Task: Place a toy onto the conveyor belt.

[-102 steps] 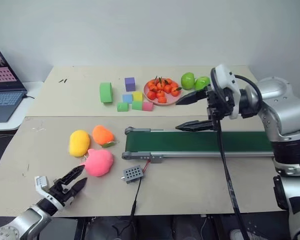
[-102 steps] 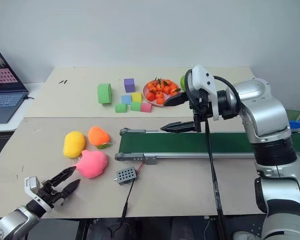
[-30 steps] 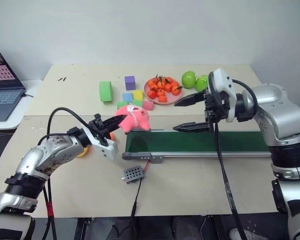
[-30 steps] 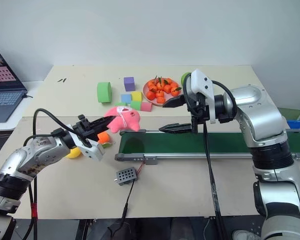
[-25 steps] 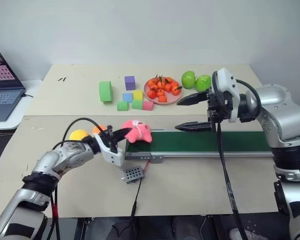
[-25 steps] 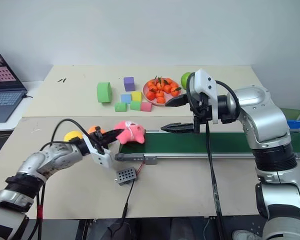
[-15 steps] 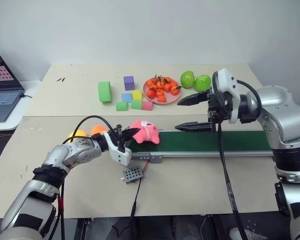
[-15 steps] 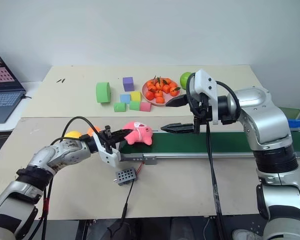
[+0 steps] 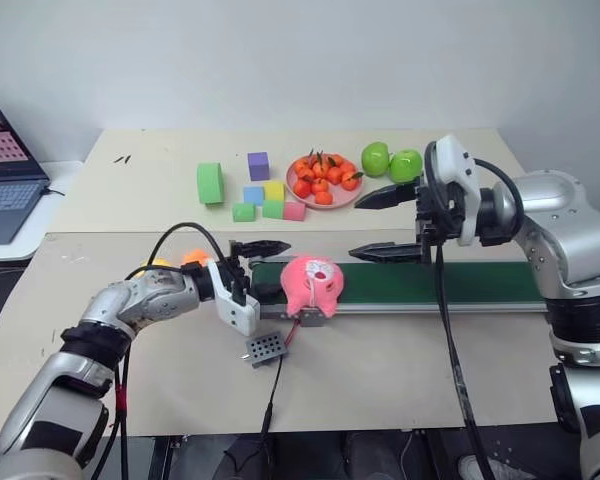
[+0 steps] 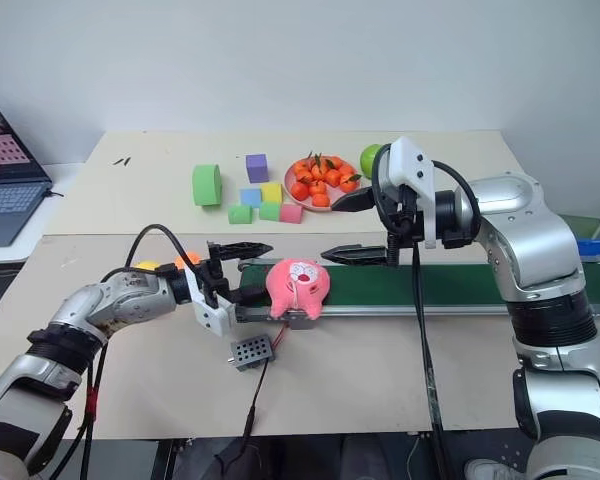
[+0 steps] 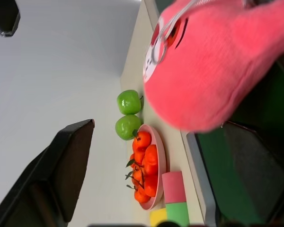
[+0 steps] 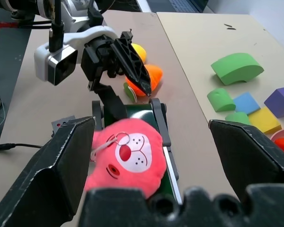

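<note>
Pink plush toy (image 9: pixel 311 283) on conveyor belt (image 9: pixel 450 283), near its end; left gripper (image 9: pixel 267 268) spread wide, empty, beside toy; right gripper (image 9: pixel 371 225) likewise open, empty.

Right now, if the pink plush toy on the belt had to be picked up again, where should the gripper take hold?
Pinch the pink plush toy across its rounded middle, coming from above; it overhangs the conveyor belt's near edge, and its soft body should squash between the fingers.

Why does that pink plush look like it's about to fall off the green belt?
The pink plush sits at the near edge of the green belt, bulging over the grey frame rather than lying centred. The left pincer stands open beside it.
</note>
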Available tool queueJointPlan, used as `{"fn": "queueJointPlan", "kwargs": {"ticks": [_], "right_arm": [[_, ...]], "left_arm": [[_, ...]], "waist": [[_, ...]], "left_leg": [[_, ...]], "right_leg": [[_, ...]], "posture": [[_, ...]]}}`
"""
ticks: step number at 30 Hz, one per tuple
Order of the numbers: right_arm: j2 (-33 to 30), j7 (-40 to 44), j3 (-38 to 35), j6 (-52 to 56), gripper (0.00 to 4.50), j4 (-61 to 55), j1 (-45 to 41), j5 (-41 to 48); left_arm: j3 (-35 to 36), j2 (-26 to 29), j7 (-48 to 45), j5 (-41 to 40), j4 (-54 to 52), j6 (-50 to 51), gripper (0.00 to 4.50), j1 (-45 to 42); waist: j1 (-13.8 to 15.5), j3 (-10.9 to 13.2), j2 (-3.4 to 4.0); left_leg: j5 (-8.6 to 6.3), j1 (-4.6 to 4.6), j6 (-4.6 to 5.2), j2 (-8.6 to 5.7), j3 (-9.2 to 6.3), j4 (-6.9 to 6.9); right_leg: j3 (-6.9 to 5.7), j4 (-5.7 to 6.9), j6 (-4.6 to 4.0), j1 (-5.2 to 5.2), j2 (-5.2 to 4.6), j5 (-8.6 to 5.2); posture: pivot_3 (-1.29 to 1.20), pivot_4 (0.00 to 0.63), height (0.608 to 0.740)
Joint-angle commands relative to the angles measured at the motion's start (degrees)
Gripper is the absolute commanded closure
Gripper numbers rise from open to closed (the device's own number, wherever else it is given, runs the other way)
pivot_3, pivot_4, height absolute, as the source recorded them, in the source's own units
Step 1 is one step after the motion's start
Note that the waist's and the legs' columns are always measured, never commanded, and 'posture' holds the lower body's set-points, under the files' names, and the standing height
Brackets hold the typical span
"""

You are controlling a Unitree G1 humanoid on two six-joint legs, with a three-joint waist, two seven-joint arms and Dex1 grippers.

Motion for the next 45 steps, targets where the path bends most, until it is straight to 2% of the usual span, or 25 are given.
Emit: {"fn": "queueJointPlan", "kwargs": {"ticks": [1, 3, 6, 8, 10, 11, 13, 16, 19, 28, 45], "right_arm": [[-0.54, 0.3, -1.74, -0.67, 0.0, -0.43, -1.07, 0.57], [-0.48, 0.49, -1.59, -0.74, 0.0, -0.25, -1.22, 0.52], [-0.94, 1.19, -1.54, -0.86, 0.0, 0.19, -1.43, 0.43], [-1.21, 1.56, -1.67, -0.99, 0.0, 0.49, -1.46, 0.31], [-1.48, 2.07, -1.71, -1.12, 0.0, 1.08, -1.64, 0.08], [-1.58, 2.3, -1.67, -1.21, 0.0, 1.4, -1.68, -0.03], [-1.73, 2.69, -1.43, -1.54, 0.0, 1.89, -1.63, -0.29], [-2.18, 3.76, -1.03, -2.06, 0.0, 2.38, -1.39, -0.62], [-2.77, 3.59, -1.42, -2.89, 0.0, 4.28, -2.03, -1.77], [-3.38, 1.31, -3.57, -1.63, 0.0, 3.03, -1.06, -1.12], [-3.41, -0.95, -4.99, 0.81, 0.0, -1.57, 2.13, 0.51]], "left_arm": [[2.5, 2.11, -1.94, -3.59, -1.17, -0.03, 0.03, -1.0], [3.33, 2.76, -5.83, -8.71, -1.54, 3.23, 0.03, -0.61], [5.57, 2.37, -24.35, -32.34, -7.16, 23.62, 0.03, 1.79], [7.26, 1.86, -30.46, -40.69, -11.84, 35.5, 0.03, 3.11], [8.81, 3.58, -37.5, -51.91, -20.25, 51.38, 0.03, 5.13], [9.69, 4.39, -39.46, -57.64, -23.94, 61.03, 0.03, 5.92], [11.23, 5.83, -41.26, -64.59, -29.94, 73.63, 0.03, 7.57], [14.09, 7.55, -41.68, -71.13, -37.7, 84.61, 0.03, 9.3], [16.56, 7.94, -40.55, -73.44, -41.16, 91.02, 0.03, 8.03], [17.78, 3.07, -37.67, -72.3, -43.75, 96.53, 0.03, 2.45], [21.54, -1.78, -35.37, -73.05, -38.51, 103.35, 0.03, -6.72]], "waist": [[-0.03, 0.0, 0.0], [0.02, 0.0, 0.0], [0.01, 0.0, 0.0], [-0.18, 0.0, 0.0], [-0.33, 0.0, 0.0], [-0.51, 0.0, 0.0], [-0.84, 0.0, 0.0], [-1.36, 0.01, 0.0], [-1.4, 0.02, 0.0], [-1.27, 0.02, 0.0], [-0.42, 0.02, 0.0]], "left_leg": [[0.0, 0.0, 0.0, 0.0, 0.0, 0.0], [0.0, 0.0, 0.0, 0.0, 0.0, 0.01], [-0.01, 0.0, 0.02, 0.0, -0.01, 0.03], [-0.04, -0.01, 0.08, 0.01, -0.02, 0.07], [-0.07, -0.01, 0.13, 0.01, -0.02, 0.11], [-0.07, -0.01, 0.14, 0.01, -0.02, 0.11], [-0.1, -0.02, 0.18, 0.01, -0.02, 0.12], [-0.1, 0.0, 0.18, 0.01, -0.03, 0.11], [-0.08, 0.0, 0.15, 0.03, -0.03, 0.12], [-0.02, 0.05, 0.03, 0.02, -0.02, 0.11], [-0.02, 0.03, 0.04, 0.01, -0.02, 0.13]], "right_leg": [[0.0, 0.0, 0.0, 0.0, 0.0, 0.0], [0.0, 0.0, 0.0, 0.0, 0.0, 0.0], [0.0, 0.03, 0.0, 0.0, 0.0, 0.0], [0.0, 0.08, 0.01, -0.01, 0.0, 0.0], [0.01, 0.11, 0.01, -0.01, 0.0, -0.01], [0.0, 0.09, 0.01, -0.01, 0.0, -0.01], [0.01, 0.11, 0.02, -0.01, 0.0, -0.01], [0.01, 0.11, 0.03, 0.0, 0.01, -0.02], [0.01, 0.08, 0.03, 0.01, 0.02, -0.02], [0.05, 0.04, 0.01, 0.07, 0.02, -0.01], [0.05, 0.03, 0.01, 0.07, 0.01, -0.01]], "posture": [[0.0, 0.15, 0.74], [0.0, 0.15, 0.74], [0.0, 0.15, 0.74], [0.0, 0.15, 0.74], [0.0, 0.15, 0.74], [0.0, 0.15, 0.74], [0.0, 0.15, 0.74], [0.0, 0.15, 0.74], [0.0, 0.15, 0.74], [0.0, 0.15, 0.74], [0.0, 0.15, 0.74]]}}
